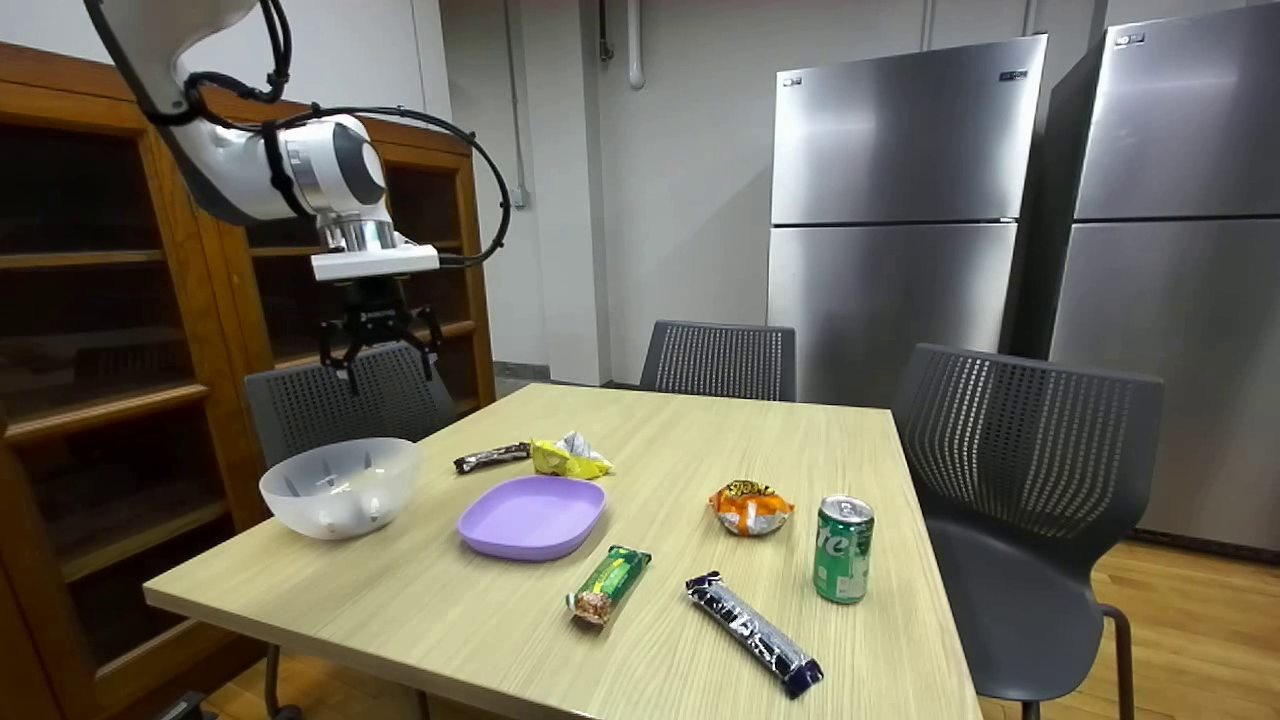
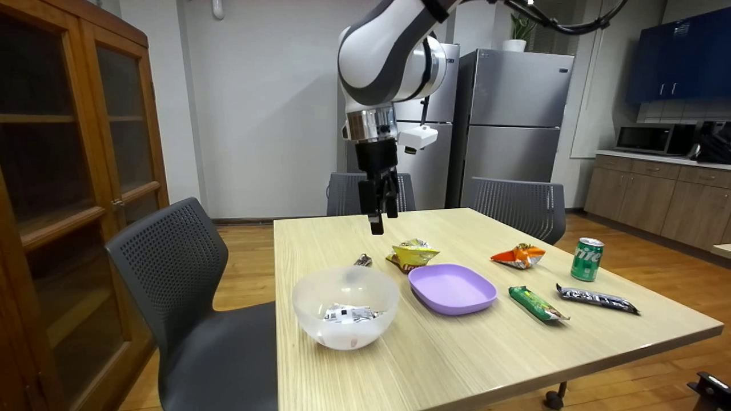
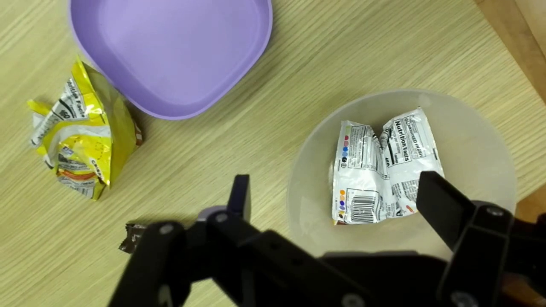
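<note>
The gripper hangs higher than the frosted bowl and apart from it; its two fingers stand wide from each other, so it is released. The white packet lies inside the bowl, creased. Near the bowl are the purple plate, the dark wrapped bar and the yellow packet. Farther from the bowl lie the green bar, the orange packet and the navy bar, and the green can stands upright.

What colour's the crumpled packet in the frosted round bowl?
Crumpled packet: mostly white, black print, coloured dots; best in the wrist view.
</note>
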